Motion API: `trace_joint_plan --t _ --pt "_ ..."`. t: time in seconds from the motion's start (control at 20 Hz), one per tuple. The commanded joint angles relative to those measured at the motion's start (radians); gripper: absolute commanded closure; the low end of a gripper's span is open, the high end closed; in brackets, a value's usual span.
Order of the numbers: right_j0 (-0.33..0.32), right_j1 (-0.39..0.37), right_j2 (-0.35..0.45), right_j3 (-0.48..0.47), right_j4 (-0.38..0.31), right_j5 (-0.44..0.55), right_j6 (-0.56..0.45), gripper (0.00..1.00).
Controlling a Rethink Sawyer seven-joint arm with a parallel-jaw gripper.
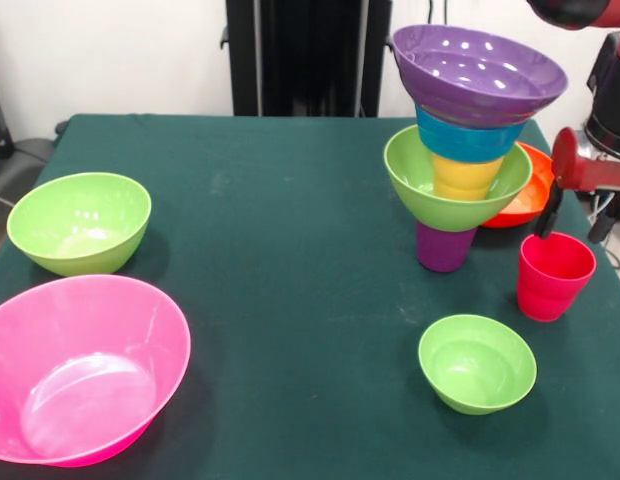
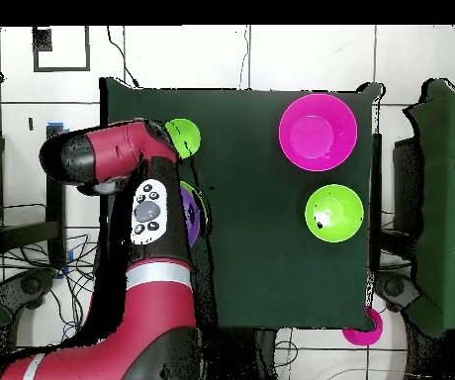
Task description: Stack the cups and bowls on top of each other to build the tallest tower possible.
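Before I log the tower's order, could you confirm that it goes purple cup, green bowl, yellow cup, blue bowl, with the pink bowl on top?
Not quite: the front view shows a wide purple bowl on top of the tower. The pink bowl sits apart on the table. The rest is right.

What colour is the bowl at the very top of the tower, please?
Purple: the top bowl shows best in the front view.

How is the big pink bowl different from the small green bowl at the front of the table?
The pink bowl is far wider than the small green bowl. The pink one sits level on its base; the green one sits level too. Pink is at one front corner, green near the red cup. Both are empty, glossy and unstacked.
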Motion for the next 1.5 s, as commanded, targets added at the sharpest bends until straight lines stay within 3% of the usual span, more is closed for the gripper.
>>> trace_joint_plan --t 0.05,0.25,1.05,1.5 --pt "0.020 0.029 0.041 -0.021 0.016 -0.006 0.130 0.00" --pt "0.026 0.023 0.041 0.004 0.023 -0.028 0.142 0.00" --pt "0.032 0.111 0.045 -0.101 0.053 -0.019 0.159 0.00" --pt "0.055 0.101 0.024 -0.097 0.069 -0.010 0.168 0.00"
